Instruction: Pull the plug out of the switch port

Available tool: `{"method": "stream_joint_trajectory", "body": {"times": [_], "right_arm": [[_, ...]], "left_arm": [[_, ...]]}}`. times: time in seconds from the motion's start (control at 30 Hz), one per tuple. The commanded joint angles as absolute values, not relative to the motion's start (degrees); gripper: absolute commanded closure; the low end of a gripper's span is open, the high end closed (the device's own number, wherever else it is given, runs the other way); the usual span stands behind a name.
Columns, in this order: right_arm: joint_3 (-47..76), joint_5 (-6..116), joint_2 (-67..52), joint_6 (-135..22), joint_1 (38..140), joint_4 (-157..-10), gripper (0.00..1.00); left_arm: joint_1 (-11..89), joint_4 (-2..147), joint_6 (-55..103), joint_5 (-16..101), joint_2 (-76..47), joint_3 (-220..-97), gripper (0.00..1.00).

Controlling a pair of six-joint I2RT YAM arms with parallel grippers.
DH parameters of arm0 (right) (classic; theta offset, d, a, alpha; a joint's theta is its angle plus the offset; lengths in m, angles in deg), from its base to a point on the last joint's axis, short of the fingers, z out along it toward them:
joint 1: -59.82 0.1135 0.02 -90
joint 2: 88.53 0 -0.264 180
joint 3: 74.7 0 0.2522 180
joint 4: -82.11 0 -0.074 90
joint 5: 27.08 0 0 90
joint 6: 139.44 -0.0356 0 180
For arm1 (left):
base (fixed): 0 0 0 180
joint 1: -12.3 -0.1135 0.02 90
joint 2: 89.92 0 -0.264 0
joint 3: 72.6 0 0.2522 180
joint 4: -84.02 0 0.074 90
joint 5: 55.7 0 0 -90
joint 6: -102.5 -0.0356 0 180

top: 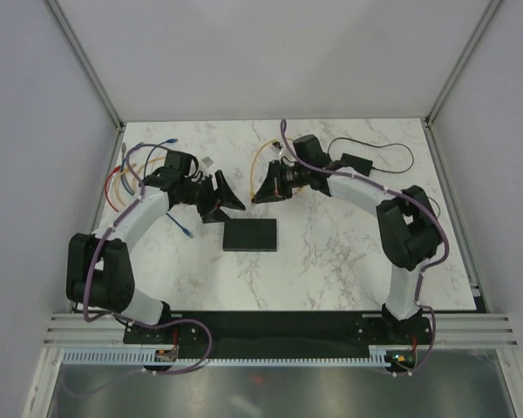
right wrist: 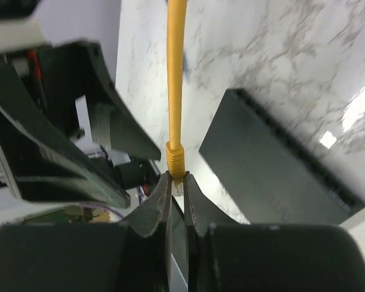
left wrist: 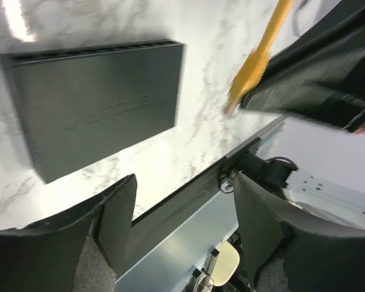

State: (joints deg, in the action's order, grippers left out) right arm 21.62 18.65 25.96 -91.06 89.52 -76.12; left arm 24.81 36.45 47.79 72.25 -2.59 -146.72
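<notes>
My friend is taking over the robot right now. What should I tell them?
Left gripper: open, holding nothing, hovering above the table near the switch.
Right gripper: shut on the yellow plug, held up in the air.
Switch: lies flat on the marble table, apart from the plug; no cable shows in its ports.
Done: the plug looks pulled out.
Left: probably just put the yellow cable down away from the switch and let go.
</notes>
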Motion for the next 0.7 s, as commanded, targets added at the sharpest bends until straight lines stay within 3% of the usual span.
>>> {"method": "stream_joint_trajectory", "body": {"times": [0.0, 0.2, 0.37, 0.57, 0.67], "right_arm": [[11.44, 15.39, 17.75, -80.74, 89.88, -69.19, 1.00], [-0.37, 7.82, 3.94, -75.11, 91.29, -66.29, 1.00], [-3.19, 3.34, -3.10, -75.36, 92.78, -64.97, 1.00], [-3.28, 1.58, -6.70, -75.80, 94.36, -63.65, 1.00], [-3.37, 0.87, -7.32, -76.07, 94.98, -63.39, 1.00]], "left_arm": [[24.86, 43.77, 51.32, 81.31, -6.94, -147.63, 0.26], [25.48, 59.60, 61.00, 89.57, -11.87, -144.81, 0.17], [29.43, 59.62, 61.10, 92.39, -7.06, -145.43, 0.17], [34.53, 59.45, 60.58, 92.48, -3.97, -145.42, 0.20], [35.59, 59.36, 60.58, 92.57, -3.09, -147.00, 0.27]]}}
